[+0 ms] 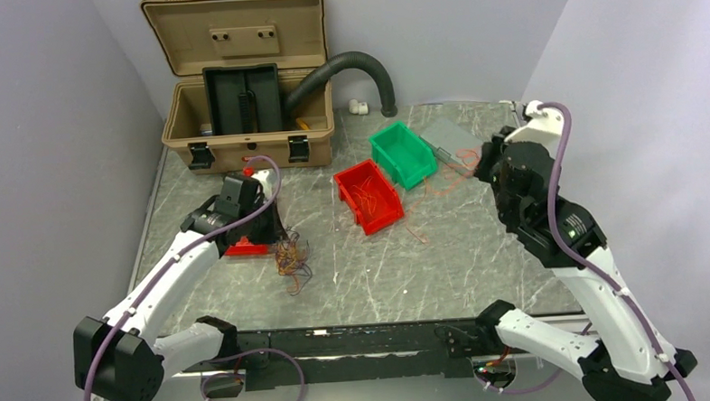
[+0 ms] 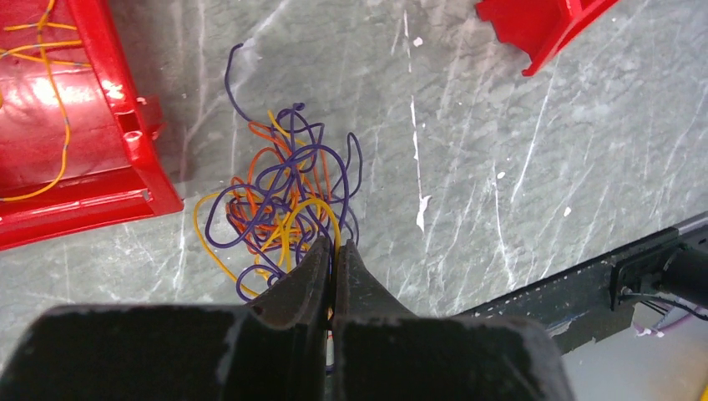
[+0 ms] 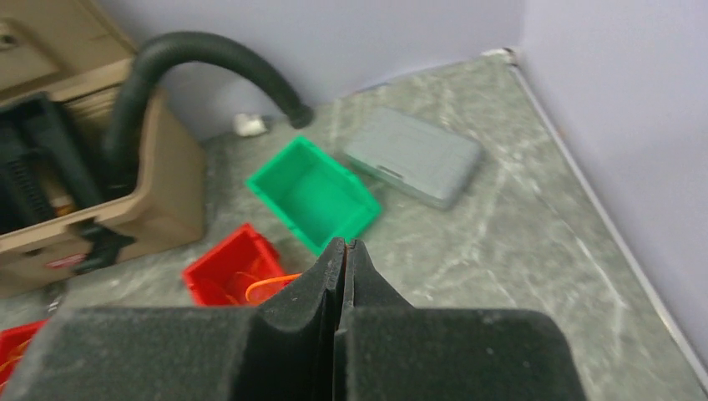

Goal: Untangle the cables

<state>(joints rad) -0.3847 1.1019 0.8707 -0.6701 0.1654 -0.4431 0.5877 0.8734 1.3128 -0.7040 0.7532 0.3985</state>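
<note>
The cables form a small tangle [image 2: 284, 192] of purple, orange and yellow wires on the marble table, also seen from above as the same tangle [image 1: 291, 257]. My left gripper [image 2: 334, 244] is shut at the tangle's near edge, with a yellow strand pinched between its fingers. From above, the left gripper [image 1: 279, 235] sits low beside the tangle. My right gripper [image 3: 344, 242] is shut and raised above the table. A thin orange cable [image 3: 271, 284] loops out beside its fingers. Loose orange strands [image 1: 439, 184] trail from the right gripper [image 1: 481, 163] towards the red bin.
A red bin [image 1: 369, 195] with wires in it and a green bin [image 1: 404, 153] stand mid-table. Another red bin [image 2: 75, 192] with yellow strands lies by the left gripper. An open tan case [image 1: 247, 79], a black hose [image 1: 346, 70] and a grey box [image 1: 448, 140] stand at the back.
</note>
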